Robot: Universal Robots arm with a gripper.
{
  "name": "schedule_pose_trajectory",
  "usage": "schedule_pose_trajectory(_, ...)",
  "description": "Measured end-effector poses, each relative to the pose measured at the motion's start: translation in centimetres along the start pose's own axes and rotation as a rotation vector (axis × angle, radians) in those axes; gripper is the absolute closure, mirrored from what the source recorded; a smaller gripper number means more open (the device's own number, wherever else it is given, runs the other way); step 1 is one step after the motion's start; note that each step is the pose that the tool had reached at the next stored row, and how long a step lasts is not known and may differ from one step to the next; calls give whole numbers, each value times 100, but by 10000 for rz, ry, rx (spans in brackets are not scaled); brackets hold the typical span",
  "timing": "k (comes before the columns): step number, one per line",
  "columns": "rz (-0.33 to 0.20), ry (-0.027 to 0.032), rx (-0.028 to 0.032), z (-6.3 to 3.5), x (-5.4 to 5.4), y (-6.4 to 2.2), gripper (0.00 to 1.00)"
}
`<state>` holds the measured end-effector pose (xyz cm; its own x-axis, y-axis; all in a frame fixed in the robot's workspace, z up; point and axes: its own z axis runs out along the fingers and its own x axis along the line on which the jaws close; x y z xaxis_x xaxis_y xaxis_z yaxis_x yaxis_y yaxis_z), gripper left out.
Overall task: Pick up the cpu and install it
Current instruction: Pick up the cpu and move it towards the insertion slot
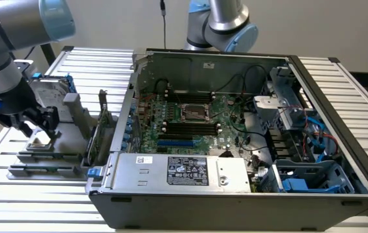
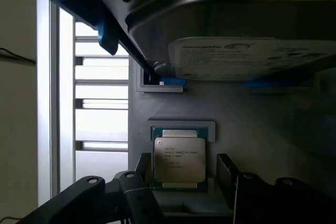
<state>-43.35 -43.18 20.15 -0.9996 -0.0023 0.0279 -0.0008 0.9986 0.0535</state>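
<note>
The cpu (image 2: pixel 178 160) is a small square chip with a shiny silver top. It lies flat in a recess of a grey plastic holder (image 2: pixel 252 124). In the exterior view the cpu (image 1: pixel 40 142) sits on the slatted table at that view's left, outside the computer case. My gripper (image 2: pixel 184 170) hangs just above it, open, with one dark finger (image 2: pixel 139 184) on each side of the chip and not touching it. Seen from outside, the gripper (image 1: pixel 40 130) points down at the holder. The motherboard's bare socket (image 1: pixel 195 112) lies in the middle of the open case.
A large silver hard drive (image 2: pixel 252 59) in a blue frame stands right behind the cpu holder. More grey holder blocks (image 1: pixel 44 170) lie in front. The open computer case (image 1: pixel 236 194) fills the table's centre, with cables, memory slots and a power supply inside. A second arm (image 1: pixel 226 24) stands behind the case.
</note>
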Motion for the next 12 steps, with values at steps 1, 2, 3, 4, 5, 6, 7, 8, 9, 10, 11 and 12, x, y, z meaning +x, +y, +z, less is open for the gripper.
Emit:
schedule_pose_trajectory(1, 0, 0, 1, 10, 0, -1, 38)
schedule_pose_trajectory(2, 0, 0, 0, 22, -1, -1, 38)
schedule_pose_trajectory(3, 0, 0, 0, 31, -1, -2, 38)
schedule_pose_trajectory(4, 0, 1, 0, 38, -1, -2, 38)
schedule_pose_trajectory(5, 0, 2, 1, 44, -1, -3, 38)
schedule_pose_trajectory(6, 0, 2, 1, 50, -1, -3, 38)
schedule_pose_trajectory(7, 0, 3, 0, 56, -2, -3, 38)
schedule_pose_trajectory(8, 1, 7, 0, 61, -2, -3, 38)
schedule_pose_trajectory(9, 1, 13, -1, 68, -2, -3, 38)
schedule_pose_trajectory(10, 2, 20, 0, 73, -2, -4, 38)
schedule_pose_trajectory(11, 2, 30, 0, 77, -2, -4, 38)
schedule_pose_trajectory(12, 2, 40, 0, 81, -2, -4, 38)
